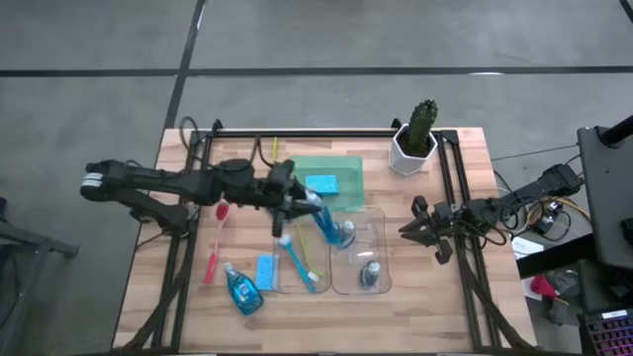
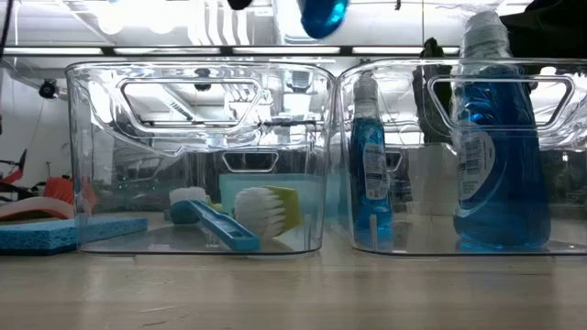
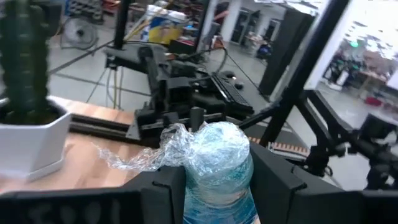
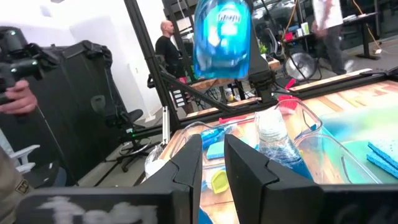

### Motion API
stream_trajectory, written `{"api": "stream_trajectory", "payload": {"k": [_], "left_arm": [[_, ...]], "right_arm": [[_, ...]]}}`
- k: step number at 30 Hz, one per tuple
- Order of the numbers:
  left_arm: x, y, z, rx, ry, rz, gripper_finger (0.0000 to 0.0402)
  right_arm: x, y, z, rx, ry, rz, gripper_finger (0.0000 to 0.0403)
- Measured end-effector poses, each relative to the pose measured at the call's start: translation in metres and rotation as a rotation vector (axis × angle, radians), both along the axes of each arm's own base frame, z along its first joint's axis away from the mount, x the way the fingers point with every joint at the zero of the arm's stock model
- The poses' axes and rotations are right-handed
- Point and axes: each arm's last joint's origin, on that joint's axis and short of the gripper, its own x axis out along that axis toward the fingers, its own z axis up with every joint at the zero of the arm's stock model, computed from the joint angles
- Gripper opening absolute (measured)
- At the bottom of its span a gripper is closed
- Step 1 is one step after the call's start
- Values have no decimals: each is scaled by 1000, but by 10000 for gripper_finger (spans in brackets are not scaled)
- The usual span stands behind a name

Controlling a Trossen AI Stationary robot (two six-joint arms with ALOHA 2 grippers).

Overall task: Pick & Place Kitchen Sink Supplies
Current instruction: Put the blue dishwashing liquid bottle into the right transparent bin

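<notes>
Blue liquid fills the small clear bottle [image 1: 323, 223] that the left gripper [image 1: 303, 210] pinches by its sides, held in the air over the two clear bins at the middle of the high view. From the left wrist camera the bottle's top [image 3: 211, 158] sits between the two dark fingers [image 3: 163, 186] and is wrapped in crinkled clear film, a detail the overhead picture does not give. In the low view only its rounded blue end [image 2: 321, 16] hangs at the top edge, above the gap between the bins.

That level view also shows what stands in the right bin [image 2: 573, 73]: a slim bottle [image 2: 370, 165] and a bigger labelled one [image 2: 495, 156], both upright. In the left bin [image 2: 92, 92] lie a blue brush [image 2: 209, 220] and a yellow-green one [image 2: 271, 211].

Overhead, lower left of centre, another bottle [image 1: 240, 289] lies on the wooden table [image 1: 148, 297] beside a blue sponge [image 1: 266, 271] and a red-pink brush [image 1: 217, 239]; a second sponge [image 1: 322, 184] rests on the green tray [image 1: 348, 168].

Right of the bins, the right gripper [image 1: 412, 229] waits with its fingers close together, holding nothing.
</notes>
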Motion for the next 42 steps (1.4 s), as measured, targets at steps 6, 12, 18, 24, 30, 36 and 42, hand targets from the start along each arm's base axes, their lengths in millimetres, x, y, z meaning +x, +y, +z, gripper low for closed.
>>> {"api": "stream_trajectory", "payload": {"k": [6,12,18,24,30,36,42], "left_arm": [[28,-18,-15,95,-34,-52,133],[56,-32,-22,194,-19,-93,133],[85,-34,-22,255,-21,-53,133],[114,-37,-22,352,9,-37,133],[140,-35,-31,387,49,-8,133],[146,-23,-46,384,160,3,133],[149,-8,-54,382,174,38,133]], "right_arm": [[0,0,0,0,0,0,75],[0,0,0,-1,0,0,84],[0,0,0,-1,0,0,86],[0,0,0,-1,0,0,74],[0,0,0,-1,0,0,65],[0,0,0,0,0,0,66],[0,0,0,0,0,0,77]]}}
